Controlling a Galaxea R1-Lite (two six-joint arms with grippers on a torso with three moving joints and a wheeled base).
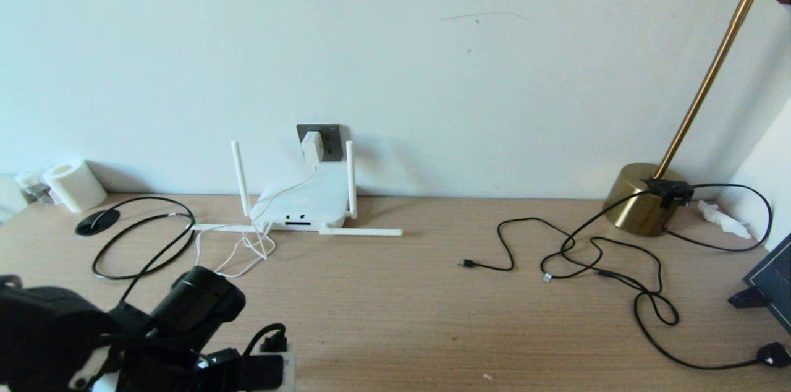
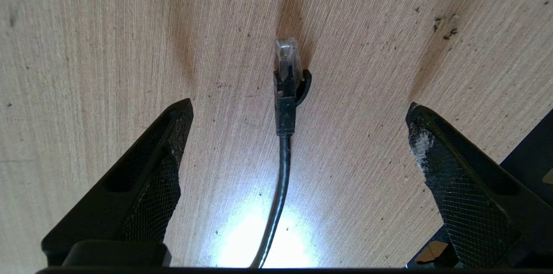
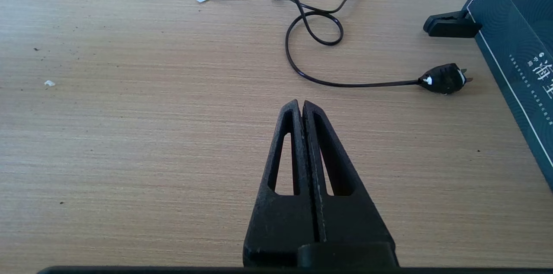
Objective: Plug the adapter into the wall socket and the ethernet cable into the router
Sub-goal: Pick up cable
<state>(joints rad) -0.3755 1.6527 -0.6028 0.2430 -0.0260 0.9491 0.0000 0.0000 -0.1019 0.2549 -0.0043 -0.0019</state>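
Left arm low at the near left of the desk [image 1: 395, 318], in front of the router [image 1: 304, 201], wrist pitched down toward the desktop. Left gripper [image 2: 299, 129]: fingers [image 2: 160, 166] spread wide, holding nothing. The cable [image 2: 283, 153] lies flat on the desk between the fingers, touching neither; its clear plug tip points away from the wrist.

In the head view the cable loops on the desk left of the router, running toward the left arm.

Right arm not seen in the head view; wrist view shows the right gripper [image 3: 302, 107] above bare desk, fingers pressed together, empty.

Adapter [image 1: 313, 146]: seated in the socket [image 1: 321, 141] on the wall directly behind the router. Its white cord drops to the desk at the router's front left.
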